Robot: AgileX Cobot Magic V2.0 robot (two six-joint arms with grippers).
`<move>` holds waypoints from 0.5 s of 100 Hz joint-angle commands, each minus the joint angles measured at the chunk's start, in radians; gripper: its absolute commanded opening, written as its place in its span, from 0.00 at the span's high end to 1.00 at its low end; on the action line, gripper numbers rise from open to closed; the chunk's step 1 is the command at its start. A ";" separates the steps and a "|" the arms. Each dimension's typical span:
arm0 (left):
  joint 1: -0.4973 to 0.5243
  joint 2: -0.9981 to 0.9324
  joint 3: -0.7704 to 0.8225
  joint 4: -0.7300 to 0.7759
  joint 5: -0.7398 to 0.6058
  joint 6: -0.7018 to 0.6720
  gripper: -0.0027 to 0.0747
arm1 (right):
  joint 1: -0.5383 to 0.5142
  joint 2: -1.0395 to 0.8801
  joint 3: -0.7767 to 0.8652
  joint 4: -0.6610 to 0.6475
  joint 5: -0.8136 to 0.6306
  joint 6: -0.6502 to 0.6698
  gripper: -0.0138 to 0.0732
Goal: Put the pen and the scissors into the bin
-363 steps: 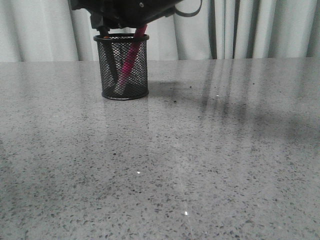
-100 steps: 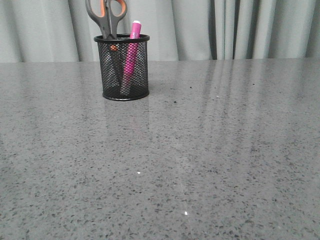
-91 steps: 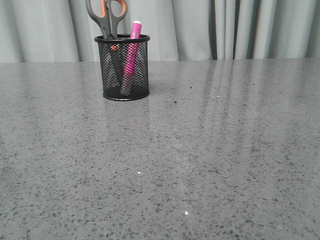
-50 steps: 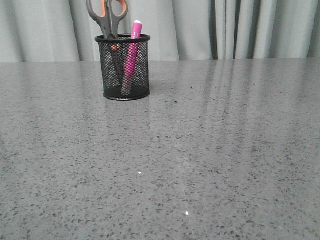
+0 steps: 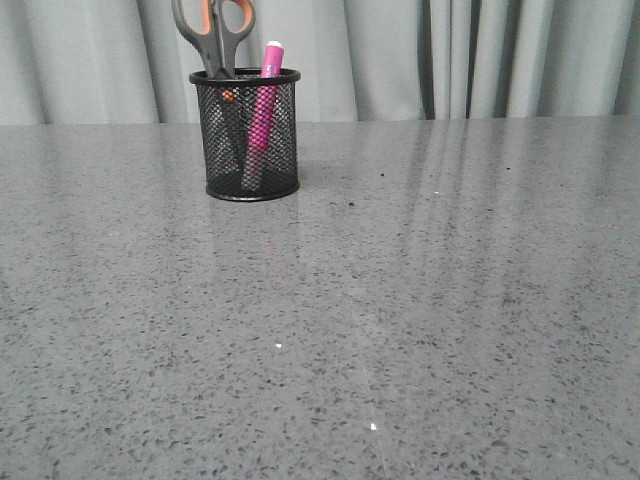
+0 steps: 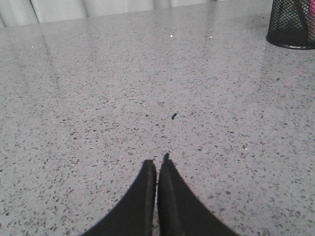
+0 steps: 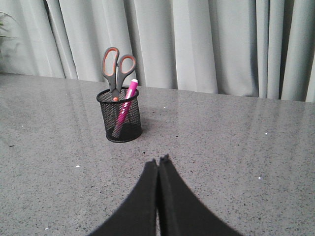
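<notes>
Front view shows one bin [image 5: 245, 135] standing in the upper left of the frame on the speckled grey table [image 5: 400, 320], with grey curtains [image 5: 480, 55] behind. It holds one pen [image 5: 263, 110], leaning with its white end above the rim, and one pair of scissors [image 5: 212, 35], blades down, the orange-lined loops sticking out at the top edge of the frame. No arm appears in that view. Each wrist camera shows one gripper: the left gripper [image 6: 157, 164] has its two fingers pressed together, holding nothing, over bare table, the bin at the upper right corner of its frame. The right gripper [image 7: 158, 163] is likewise pressed together and empty, well apart from the bin.
</notes>
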 commanded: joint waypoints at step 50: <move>0.002 -0.032 0.043 -0.003 -0.053 -0.011 0.99 | 0.000 0.022 -0.016 -0.016 -0.083 -0.008 0.92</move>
